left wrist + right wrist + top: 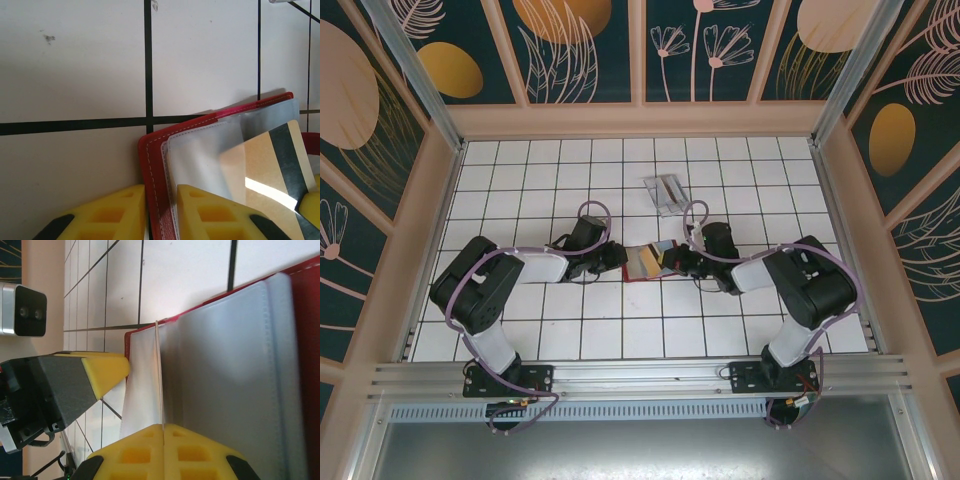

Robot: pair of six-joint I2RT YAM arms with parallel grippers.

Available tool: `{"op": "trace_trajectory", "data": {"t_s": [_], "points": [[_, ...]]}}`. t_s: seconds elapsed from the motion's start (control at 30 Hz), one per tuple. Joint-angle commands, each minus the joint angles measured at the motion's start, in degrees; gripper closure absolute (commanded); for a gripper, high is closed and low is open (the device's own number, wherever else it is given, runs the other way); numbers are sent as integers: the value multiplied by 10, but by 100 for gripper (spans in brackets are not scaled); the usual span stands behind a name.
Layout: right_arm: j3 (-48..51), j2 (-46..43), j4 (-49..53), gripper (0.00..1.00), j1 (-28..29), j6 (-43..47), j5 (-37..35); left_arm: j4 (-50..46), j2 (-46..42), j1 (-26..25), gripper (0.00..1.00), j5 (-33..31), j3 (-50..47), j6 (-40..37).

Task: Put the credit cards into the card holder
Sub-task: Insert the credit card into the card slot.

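The red card holder (634, 276) lies open on the white tiles mid-table, its clear inner pockets (200, 155) facing up. My left gripper (161, 189) is closing on the holder's red cover edge (150, 165); it reaches in from the left (622, 258). A yellow-orange credit card (270, 165) with a black stripe lies partly under a clear pocket. My right gripper (164, 426) is shut on this card, seen edge-on (160, 380) over the grey pockets (235, 365). It comes from the right (672, 263), facing the left finger (105, 371).
A transparent plastic case (665, 193) lies on the tiles behind the holder. Both arms meet at the centre of the tiled table (560, 180), inside wooden walls (640, 120). The aluminium rail (640, 375) carries the arm bases at the near edge.
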State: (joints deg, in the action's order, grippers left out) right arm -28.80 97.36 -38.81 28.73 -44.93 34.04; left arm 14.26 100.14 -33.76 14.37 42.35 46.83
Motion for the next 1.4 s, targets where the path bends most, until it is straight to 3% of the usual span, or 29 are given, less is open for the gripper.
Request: {"op": "trace_trajectory", "data": {"t_s": [0.0, 0.47, 0.83, 1.37], "points": [[18, 11, -56, 100, 15, -27, -26, -8, 26, -5, 77, 5, 5, 4], [45, 28, -170, 100, 23, -34, -63, -11, 24, -5, 79, 0, 2, 1], [56, 69, -255, 100, 74, -97, -110, -7, 34, -5, 80, 8, 4, 2], [81, 65, -278, 100, 89, -117, -192, -4, 32, -5, 87, 7, -7, 8]]}}
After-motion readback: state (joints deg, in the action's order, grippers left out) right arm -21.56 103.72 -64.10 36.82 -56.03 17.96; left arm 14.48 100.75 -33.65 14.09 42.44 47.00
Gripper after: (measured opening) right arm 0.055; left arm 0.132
